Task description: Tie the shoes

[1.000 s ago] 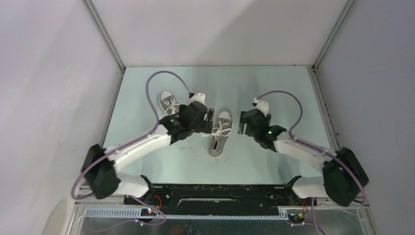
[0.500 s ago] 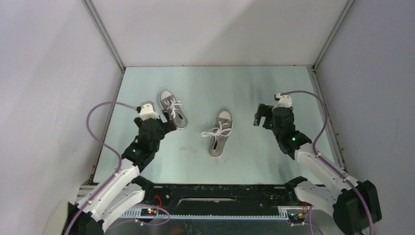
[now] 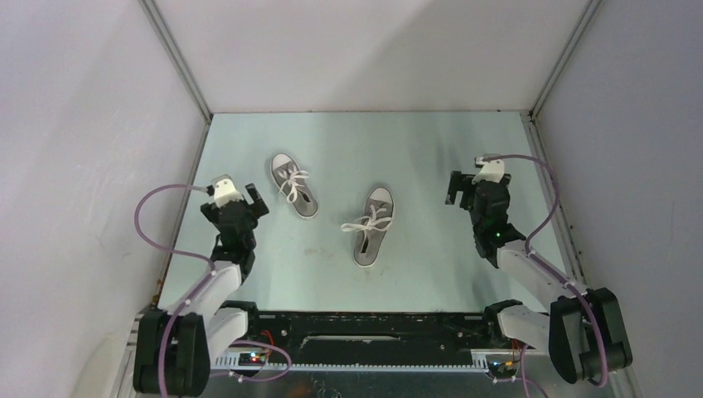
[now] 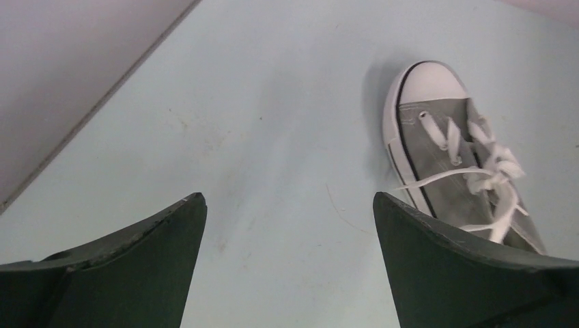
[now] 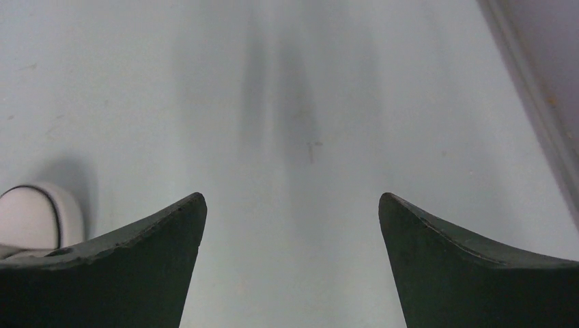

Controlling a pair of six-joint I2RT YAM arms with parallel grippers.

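Two small grey sneakers with white toe caps and white laces lie on the pale table. The left shoe (image 3: 294, 185) lies at the back left with knotted laces; it also shows in the left wrist view (image 4: 456, 157). The right shoe (image 3: 374, 225) lies in the middle, its laces spread out to the left. Its white toe (image 5: 31, 215) shows at the left edge of the right wrist view. My left gripper (image 3: 249, 199) (image 4: 289, 201) is open and empty, left of the left shoe. My right gripper (image 3: 461, 189) (image 5: 292, 201) is open and empty, right of the right shoe.
Grey walls with metal rails (image 3: 178, 75) enclose the table on the left, back and right. The left wall's foot (image 4: 102, 102) runs close beside my left gripper. The right wall's foot (image 5: 539, 116) runs close to my right gripper. The black base bar (image 3: 365, 332) lies at the near edge.
Both arms have pulled back from the right shoe in the middle, the left to the left wall side, the right to the right. The right shoe's laces now lie free.
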